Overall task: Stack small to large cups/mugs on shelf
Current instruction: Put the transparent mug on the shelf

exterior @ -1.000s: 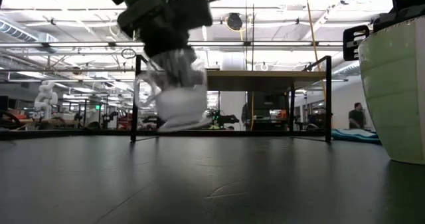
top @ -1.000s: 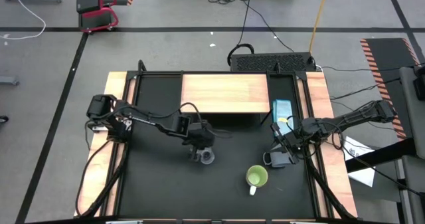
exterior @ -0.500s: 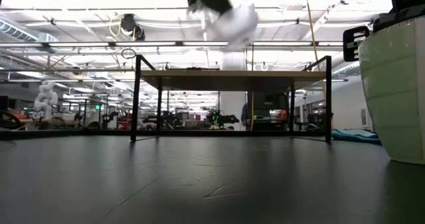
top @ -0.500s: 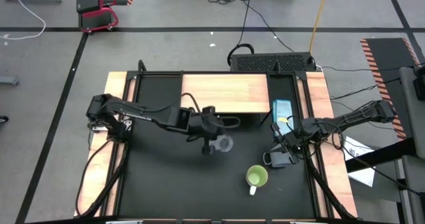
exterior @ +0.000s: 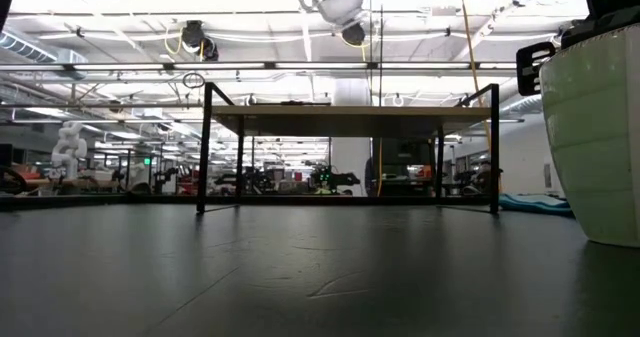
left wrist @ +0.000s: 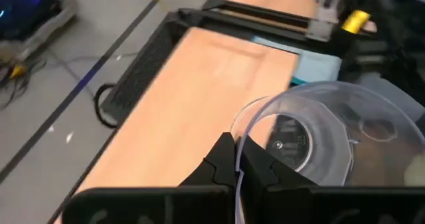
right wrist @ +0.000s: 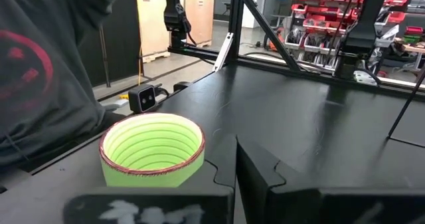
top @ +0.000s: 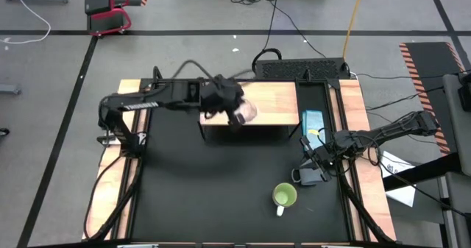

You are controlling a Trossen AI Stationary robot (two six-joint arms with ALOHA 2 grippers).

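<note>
My left gripper (left wrist: 238, 167) pinches the rim of the glass cup (top: 245, 112), raised over the shelf (top: 272, 101). Thin-rim grip: cup may slip or tip on release. My right gripper (right wrist: 236, 159), closed empty, waits beside the green mug (top: 284, 196).

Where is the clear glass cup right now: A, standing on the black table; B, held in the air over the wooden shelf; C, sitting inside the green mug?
B: the left end effector pinches the glass cup by its rim above the shelf.
</note>
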